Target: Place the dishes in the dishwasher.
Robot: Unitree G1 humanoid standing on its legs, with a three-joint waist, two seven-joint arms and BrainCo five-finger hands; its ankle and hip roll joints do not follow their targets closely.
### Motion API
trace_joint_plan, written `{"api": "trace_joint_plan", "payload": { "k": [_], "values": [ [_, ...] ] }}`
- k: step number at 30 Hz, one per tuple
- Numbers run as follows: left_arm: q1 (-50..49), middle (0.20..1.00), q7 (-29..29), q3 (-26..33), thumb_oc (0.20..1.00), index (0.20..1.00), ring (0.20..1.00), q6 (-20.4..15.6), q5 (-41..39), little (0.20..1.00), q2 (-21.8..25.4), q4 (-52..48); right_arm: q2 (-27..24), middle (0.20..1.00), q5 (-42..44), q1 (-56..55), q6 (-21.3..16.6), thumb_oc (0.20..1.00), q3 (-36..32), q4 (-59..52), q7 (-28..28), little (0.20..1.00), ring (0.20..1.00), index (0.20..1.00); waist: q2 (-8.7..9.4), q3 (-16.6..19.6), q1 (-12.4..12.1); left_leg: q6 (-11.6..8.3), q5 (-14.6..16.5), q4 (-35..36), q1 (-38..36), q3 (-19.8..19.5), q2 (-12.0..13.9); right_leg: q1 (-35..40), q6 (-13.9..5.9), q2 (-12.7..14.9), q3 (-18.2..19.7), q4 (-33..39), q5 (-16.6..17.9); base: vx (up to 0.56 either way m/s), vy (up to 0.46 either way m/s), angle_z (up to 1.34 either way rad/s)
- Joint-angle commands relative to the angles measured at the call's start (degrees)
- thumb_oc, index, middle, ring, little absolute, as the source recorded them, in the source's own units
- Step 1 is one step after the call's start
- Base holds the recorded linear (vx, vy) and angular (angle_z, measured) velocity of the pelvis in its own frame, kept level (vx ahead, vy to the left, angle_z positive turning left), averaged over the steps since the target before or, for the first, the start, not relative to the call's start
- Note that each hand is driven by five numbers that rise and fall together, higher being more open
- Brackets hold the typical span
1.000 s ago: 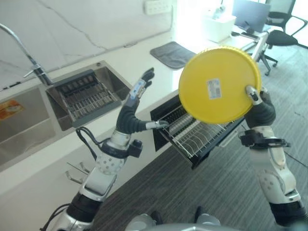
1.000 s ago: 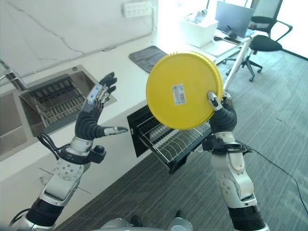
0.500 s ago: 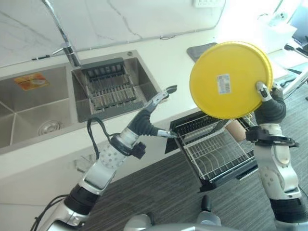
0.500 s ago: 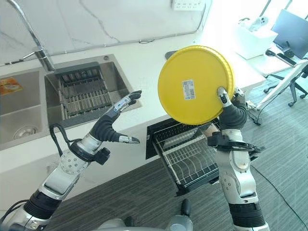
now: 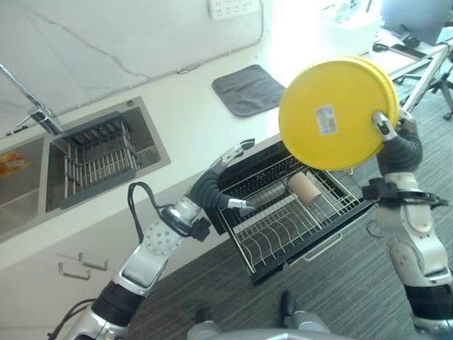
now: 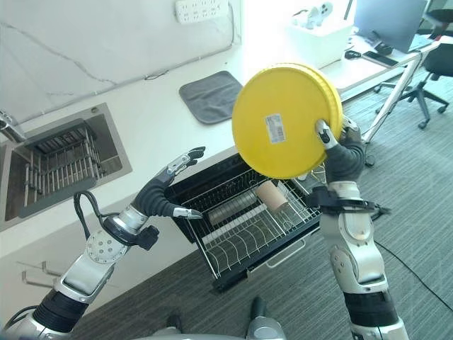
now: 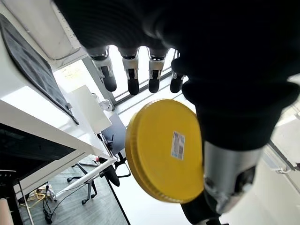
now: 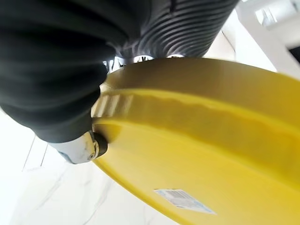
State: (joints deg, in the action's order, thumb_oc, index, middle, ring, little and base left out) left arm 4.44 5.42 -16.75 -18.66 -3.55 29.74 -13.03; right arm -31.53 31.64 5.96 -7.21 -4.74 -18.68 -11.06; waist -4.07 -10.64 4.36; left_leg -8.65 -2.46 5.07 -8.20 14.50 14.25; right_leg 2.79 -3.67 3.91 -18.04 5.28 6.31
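Yellow plate, its stickered underside facing the head camera, is held up on edge in the right hand, thumb pinching its rim, above the right end of the pulled-out dishwasher rack. A tan cylinder lies in that wire rack. The left hand hovers over the rack's left end beside the counter edge, fingers straight and spread, holding nothing. A grey mat lies on the counter, well apart from the sink.
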Motion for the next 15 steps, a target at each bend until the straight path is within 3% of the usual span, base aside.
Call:
{"api": "trace_joint_plan", "payload": {
  "k": [1,6,13,15],
  "values": [
    [-1.88,1.0,2.21,3.01,1.0,1.0,1.0,-3.16,-2.35,1.0,4.1,-3.44,-0.08,0.2,-7.19,4.78,-5.52,0.2,-1.34,-5.19,1.8,0.2,0.2,0.2,4.59,2.16,-3.7,0.74,2.28,-0.75,-0.82,-0.41,-1.02,2.94,-8.51,10.98,1.72,-0.28,-2.06,0.11,0.021,0.14],
    [-11.71,1.0,10.68,6.42,1.0,1.0,1.0,-1.91,-6.43,1.0,7.46,1.8,-5.51,0.2,-17.22,1.77,-4.83,0.2,-5.05,-4.07,3.24,0.2,0.2,0.2,4.66,2.06,-4.66,0.83,2.74,-0.99,-0.88,-0.04,-0.84,2.75,-8.93,11.18,1.02,-0.28,-2.15,0.02,-0.008,0.1],
    [-21.29,1.0,11.78,8.11,1.0,1.0,1.0,2.26,-16.16,1.0,6.02,11.76,-12.59,0.2,-33.28,-1.12,-7.5,0.2,-7.3,-1.83,1.42,0.2,0.2,0.2,4.61,1.69,-5.51,0.65,2.59,-0.62,-0.85,0.05,-0.49,2.37,-9.42,11.15,0.83,-0.28,-1.86,-0.02,-0.013,-0.03],
    [-23.1,1.0,12.34,8.33,1.0,1.0,1.0,1.28,-14.88,1.0,4.58,17.57,-14.12,0.2,-38.34,-1.55,-8.77,0.2,-7.33,-1.01,0.04,0.2,0.2,0.2,4.77,1.68,-5.96,0.62,2.62,-0.35,-0.86,-0.22,-0.38,2.39,-9.54,11.18,0.4,-0.28,-1.82,-0.04,-0.033,-0.01]
  ]
}}
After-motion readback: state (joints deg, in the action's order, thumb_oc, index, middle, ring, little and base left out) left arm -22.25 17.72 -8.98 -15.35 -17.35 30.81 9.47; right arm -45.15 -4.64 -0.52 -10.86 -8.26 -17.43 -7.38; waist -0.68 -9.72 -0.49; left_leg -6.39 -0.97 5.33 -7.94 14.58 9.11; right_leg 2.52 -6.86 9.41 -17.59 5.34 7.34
